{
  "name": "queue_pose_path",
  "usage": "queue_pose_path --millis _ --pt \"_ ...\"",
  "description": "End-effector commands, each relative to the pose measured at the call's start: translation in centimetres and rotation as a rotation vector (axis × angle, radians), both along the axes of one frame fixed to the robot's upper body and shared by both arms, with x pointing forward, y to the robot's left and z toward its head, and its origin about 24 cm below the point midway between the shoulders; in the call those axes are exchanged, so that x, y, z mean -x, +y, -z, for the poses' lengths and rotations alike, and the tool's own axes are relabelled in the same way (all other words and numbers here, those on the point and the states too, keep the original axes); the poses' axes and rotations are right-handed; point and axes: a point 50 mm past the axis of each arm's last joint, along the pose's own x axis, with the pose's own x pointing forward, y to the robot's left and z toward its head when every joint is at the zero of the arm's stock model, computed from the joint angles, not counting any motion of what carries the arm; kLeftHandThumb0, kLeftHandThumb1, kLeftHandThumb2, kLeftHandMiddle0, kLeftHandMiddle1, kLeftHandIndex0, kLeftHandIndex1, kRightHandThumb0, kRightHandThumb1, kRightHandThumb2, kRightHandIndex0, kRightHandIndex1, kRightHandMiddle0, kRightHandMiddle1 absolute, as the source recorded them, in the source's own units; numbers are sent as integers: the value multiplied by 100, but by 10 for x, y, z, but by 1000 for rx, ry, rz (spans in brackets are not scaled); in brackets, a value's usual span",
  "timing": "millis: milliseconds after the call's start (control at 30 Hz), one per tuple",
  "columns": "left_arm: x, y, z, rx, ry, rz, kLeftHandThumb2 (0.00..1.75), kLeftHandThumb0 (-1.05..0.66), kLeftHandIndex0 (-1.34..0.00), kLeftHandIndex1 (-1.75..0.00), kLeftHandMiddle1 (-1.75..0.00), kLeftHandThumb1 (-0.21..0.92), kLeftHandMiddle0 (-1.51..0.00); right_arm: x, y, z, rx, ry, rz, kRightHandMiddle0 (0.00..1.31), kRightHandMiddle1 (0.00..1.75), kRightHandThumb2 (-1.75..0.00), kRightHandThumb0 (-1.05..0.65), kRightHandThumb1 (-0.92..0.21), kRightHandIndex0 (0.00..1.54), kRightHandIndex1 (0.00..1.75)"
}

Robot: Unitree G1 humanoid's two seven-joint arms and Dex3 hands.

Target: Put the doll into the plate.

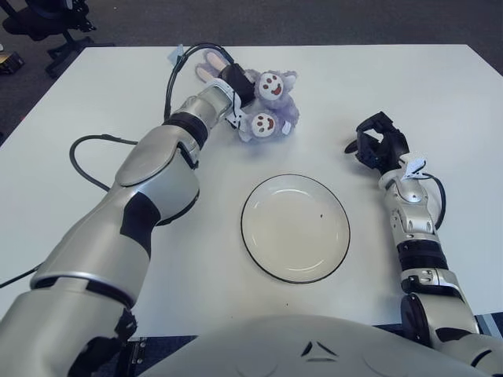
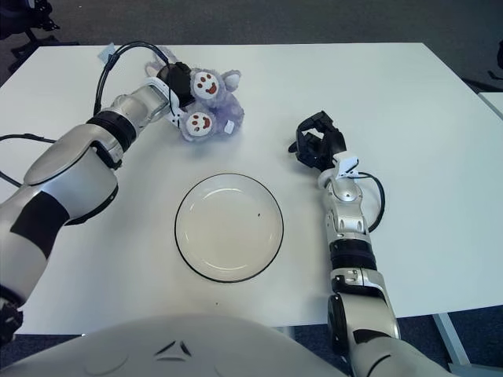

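One purple doll (image 1: 271,106) (two paw prints on it), one plate (image 1: 295,228), one table (image 1: 409,86).

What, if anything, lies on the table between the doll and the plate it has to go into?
Nothing visible does. The left hand is at the purple doll on the far side of the table, and only bare tabletop separates it from the plate, which holds nothing. The right hand shows off to the plate's right, clear of that path.

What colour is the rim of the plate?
Black, around the white plate; clearest in the left eye view.
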Motion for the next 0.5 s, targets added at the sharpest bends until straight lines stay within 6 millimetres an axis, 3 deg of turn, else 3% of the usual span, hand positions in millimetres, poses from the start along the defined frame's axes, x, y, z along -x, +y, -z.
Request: queue_pose_path --millis 0,67,167,467 --pt "10 15 29 17 32 -16 14 11 -66 -4 -118 91 -58 6 3 17 8 68 -33 37 175 -87 -39 -65 83 175" --pt "11 17 31 39 24 -5 17 26 -70 -4 -129 92 -56 7 3 17 8 66 -36 37 175 -87 -39 -65 83 175" --pt "14 20 35 66 9 20 20 32 -73 -5 -137 92 -53 7 3 16 8 63 -40 37 175 -87 -39 -65 84 175" --pt "17 23 39 9 -15 64 25 35 -78 -7 -142 91 -52 7 4 16 8 64 -45 36 175 -87 -39 -66 84 175"
